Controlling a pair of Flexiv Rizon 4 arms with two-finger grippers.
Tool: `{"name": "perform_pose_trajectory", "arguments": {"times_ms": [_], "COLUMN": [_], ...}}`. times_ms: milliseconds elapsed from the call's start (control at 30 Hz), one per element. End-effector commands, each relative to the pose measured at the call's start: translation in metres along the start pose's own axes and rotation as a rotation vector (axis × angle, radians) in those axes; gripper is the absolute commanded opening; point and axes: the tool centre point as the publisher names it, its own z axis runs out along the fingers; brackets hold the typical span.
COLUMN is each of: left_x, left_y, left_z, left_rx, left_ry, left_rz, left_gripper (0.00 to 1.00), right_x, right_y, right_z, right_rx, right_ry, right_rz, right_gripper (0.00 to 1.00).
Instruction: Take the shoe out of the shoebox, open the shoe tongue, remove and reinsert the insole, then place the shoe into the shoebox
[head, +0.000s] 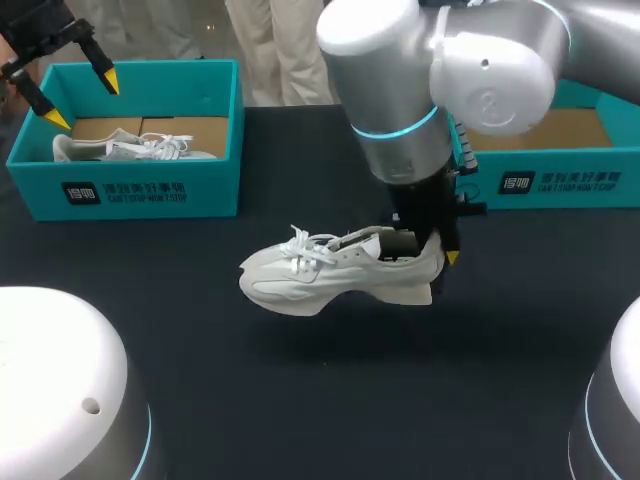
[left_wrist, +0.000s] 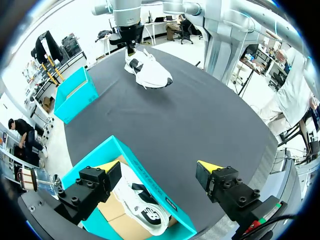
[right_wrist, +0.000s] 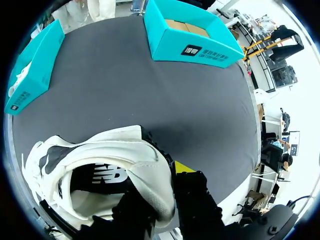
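Centre of the frame: the right tool (head: 440, 262) grips the heel of a white shoe (head: 320, 280), holding it well above the dark tabletop (head: 300, 400), toe pointing left. Upper left, the left tool (head: 82, 98) hangs wide open over a teal shoebox (head: 120, 190) containing a second shoe (head: 120, 148). The held shoe looks to be out of its box, so setting it down on the table likely comes next, with the left tool staying still

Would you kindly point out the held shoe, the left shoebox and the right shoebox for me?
held shoe (head: 300, 285): head view, white forefoot side.
left shoebox (head: 215, 185): head view, front wall.
right shoebox (head: 560, 192): head view, front wall.
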Motion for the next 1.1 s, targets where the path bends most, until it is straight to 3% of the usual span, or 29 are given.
{"name": "perform_pose_trajectory", "arguments": {"times_ms": [33,533,900,933,1000,1033,1100], "left_x": [0.000,0.000,0.000,0.000,0.000,0.000,0.000], "left_y": [0.000,0.000,0.000,0.000,0.000,0.000,0.000], "left_z": [0.000,0.000,0.000,0.000,0.000,0.000,0.000], "left_rx": [-0.001,-0.001,-0.001,-0.001,-0.001,-0.001,-0.001], "left_ry": [0.000,0.000,0.000,0.000,0.000,0.000,0.000], "left_rz": [0.001,0.001,0.001,0.001,0.001,0.001,0.001], "left_gripper": [1.00,1.00,1.00,1.00,1.00,1.00,1.00], "right_x": [0.014,0.029,0.028,0.027,0.026,0.025,0.024], "right_y": [0.004,0.009,0.010,0.011,0.011,0.010,0.009], "right_z": [0.032,0.099,0.107,0.107,0.105,0.103,0.097], "right_rx": [0.019,0.068,0.059,0.057,0.056,0.055,0.049], "right_ry": [-0.002,-0.019,-0.005,-0.005,-0.006,-0.007,0.001], "right_rz": [0.001,0.030,0.023,0.021,0.019,0.019,0.020], "right_gripper": [0.00,0.00,0.00,0.08,0.45,0.50,1.00]}}
